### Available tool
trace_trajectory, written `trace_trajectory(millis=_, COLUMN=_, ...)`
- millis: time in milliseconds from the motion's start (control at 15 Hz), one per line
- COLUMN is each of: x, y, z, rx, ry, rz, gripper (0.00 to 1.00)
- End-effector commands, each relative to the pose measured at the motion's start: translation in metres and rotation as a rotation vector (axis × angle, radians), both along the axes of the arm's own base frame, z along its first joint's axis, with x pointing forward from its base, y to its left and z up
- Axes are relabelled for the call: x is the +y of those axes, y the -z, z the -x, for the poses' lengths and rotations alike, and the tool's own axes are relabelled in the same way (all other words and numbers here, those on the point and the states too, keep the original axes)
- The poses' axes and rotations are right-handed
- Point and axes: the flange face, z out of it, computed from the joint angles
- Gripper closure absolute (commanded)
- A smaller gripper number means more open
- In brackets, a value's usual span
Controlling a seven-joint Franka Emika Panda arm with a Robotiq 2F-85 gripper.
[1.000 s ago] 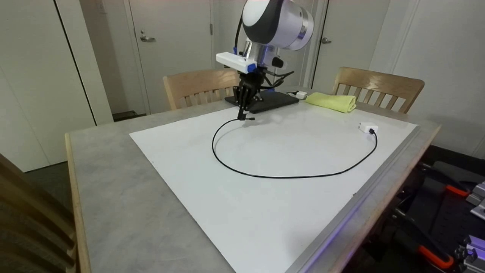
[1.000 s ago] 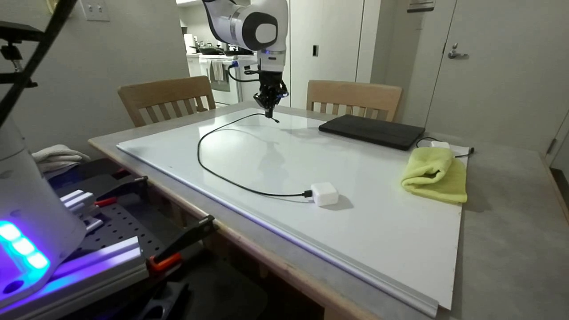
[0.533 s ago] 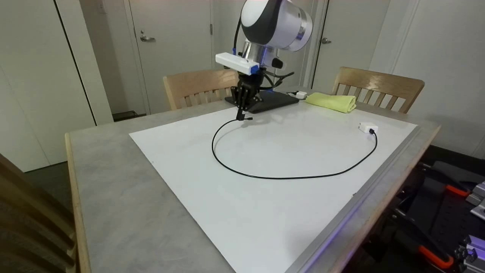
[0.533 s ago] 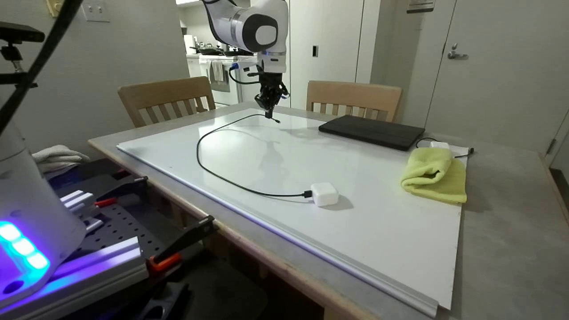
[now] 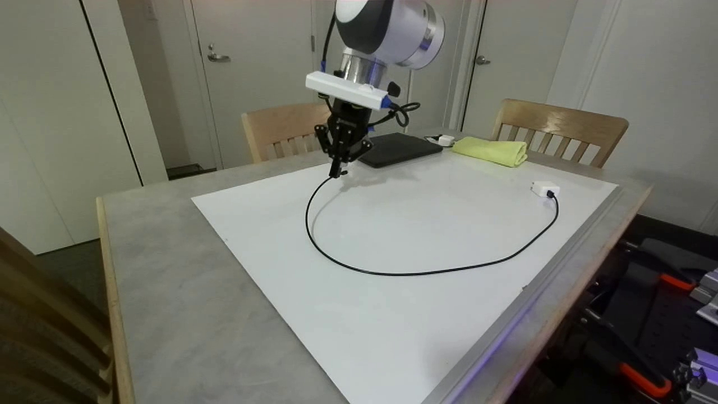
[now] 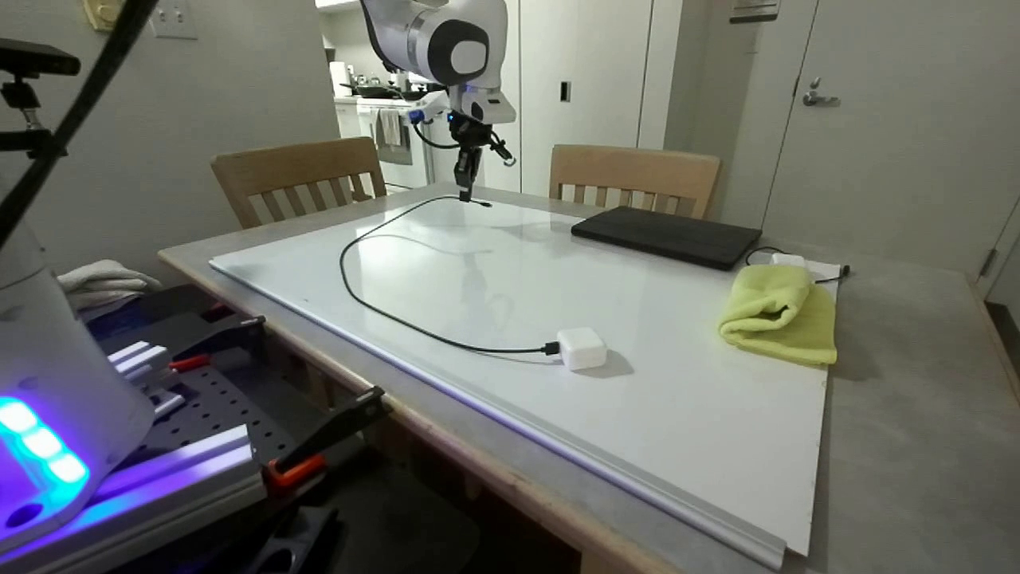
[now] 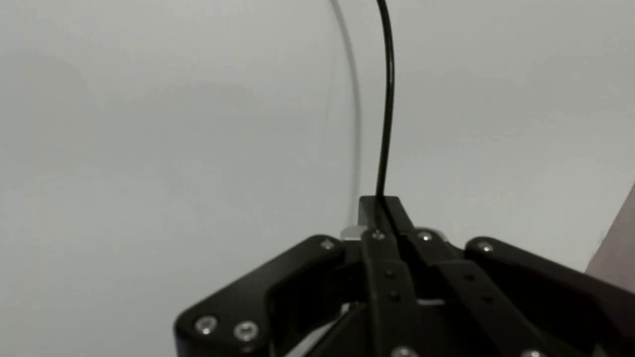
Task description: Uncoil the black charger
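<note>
3 chairs (image 5: 561, 119) rnd gray tbl (image 5: 168, 269), doors (image 5: 258, 95) bhd

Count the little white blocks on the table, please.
2. One white block sits on the whiteboard, joined to the black cable; a second white block lies near the black pad and yellow towel. Others could be hidden.

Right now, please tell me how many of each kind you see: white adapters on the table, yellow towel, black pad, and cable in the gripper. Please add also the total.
Held cable: 1
Near white adapter plus far white adapter: 2
Yellow towel: 1
Black pad: 1
Total: 5
</note>
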Motion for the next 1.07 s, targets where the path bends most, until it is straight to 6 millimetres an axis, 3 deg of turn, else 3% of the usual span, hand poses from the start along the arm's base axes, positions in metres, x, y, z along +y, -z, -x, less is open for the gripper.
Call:
trace_trajectory(millis=0, x=0.002, y=0.002, z=-0.001, rx=0.001, ry=-0.008, rz=-0.003, gripper=0.96)
trace_trajectory(millis=467, x=0.0, y=0.002, z=-0.001, rx=0.0, ry=-0.004, rz=0.007, gripper=0.99)
trace_trajectory(millis=1000, x=0.058, y=-0.011, z=-0.011, rx=-0.053, ry=-0.494, rz=-0.073, gripper=0.99)
